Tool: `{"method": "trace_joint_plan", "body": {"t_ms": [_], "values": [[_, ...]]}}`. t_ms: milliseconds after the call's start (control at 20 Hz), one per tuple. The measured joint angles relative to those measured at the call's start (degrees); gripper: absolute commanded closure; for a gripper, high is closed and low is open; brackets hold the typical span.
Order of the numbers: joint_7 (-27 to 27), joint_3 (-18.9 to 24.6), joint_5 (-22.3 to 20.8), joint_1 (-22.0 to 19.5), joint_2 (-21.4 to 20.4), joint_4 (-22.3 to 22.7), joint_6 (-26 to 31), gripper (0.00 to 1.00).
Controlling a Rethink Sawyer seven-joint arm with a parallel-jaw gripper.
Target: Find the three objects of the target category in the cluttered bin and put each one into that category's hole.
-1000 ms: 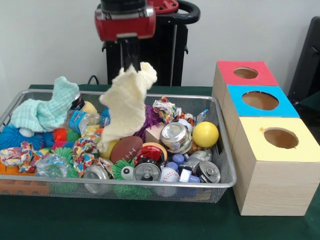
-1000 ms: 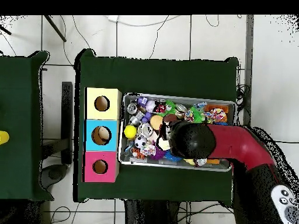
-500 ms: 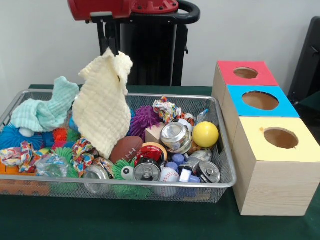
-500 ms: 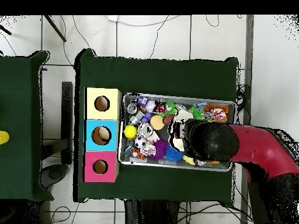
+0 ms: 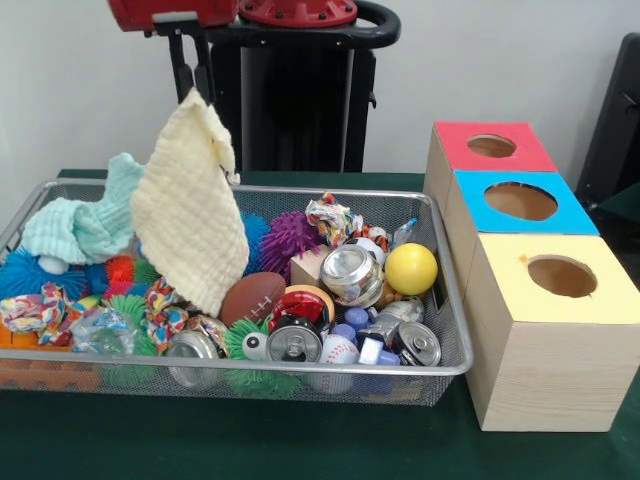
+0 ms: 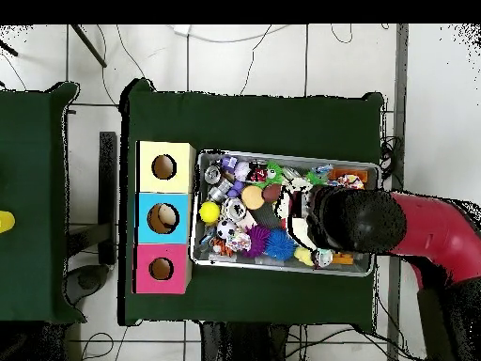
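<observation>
One cloth: pale yellow cloth [image 5: 190,215], soft, light, limp.
Claw: claw [image 5: 192,88] pinched on top corner, above bin [image 5: 452,330].

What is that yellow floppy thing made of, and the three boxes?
The yellow cloth looks like soft woven fabric: it hangs limp from the claw and shows a waffle texture. The boxes look like pale wood, with visible grain on the sides and matte coloured tops.
</observation>
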Motion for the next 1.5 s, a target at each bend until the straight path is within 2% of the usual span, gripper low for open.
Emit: {"method": "trace_joint_plan", "body": {"t_ms": [300, 900, 1350, 1500], "values": [[-0.42, 1.4, -0.94, -0.21, 1.83, -3.67, 3.25, 1.0], [-2.31, 4.13, -5.42, -0.2, 8.05, -14.46, 10.26, 1.0], [-3.88, 5.16, -7.6, 0.61, 11.93, -21.53, 13.16, 1.0], [-3.88, 5.54, -7.72, 0.77, 12.56, -22.62, 13.31, 1.0]]}}
